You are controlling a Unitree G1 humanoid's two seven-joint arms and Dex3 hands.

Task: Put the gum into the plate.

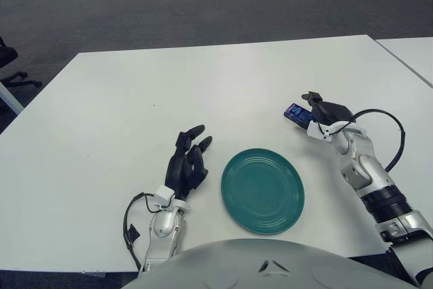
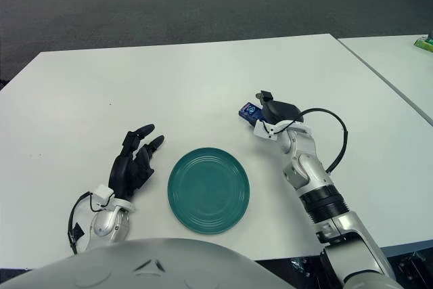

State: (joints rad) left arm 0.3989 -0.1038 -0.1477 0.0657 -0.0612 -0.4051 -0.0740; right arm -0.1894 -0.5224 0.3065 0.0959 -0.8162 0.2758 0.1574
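Note:
The gum, a small dark blue pack, sits near the table's right side, beyond the plate's right rim. My right hand is at the pack's right end with its fingers spread open and the thumb raised behind it. I cannot tell whether the pack is off the table. The round teal plate lies empty near the front edge, toward me and slightly left of the gum. My left hand shows just left of the plate with its fingers loosely spread and nothing in them.
The white table stretches wide to the left and back. A second white table stands at the right across a narrow gap. Part of an office chair shows at the far left on grey carpet.

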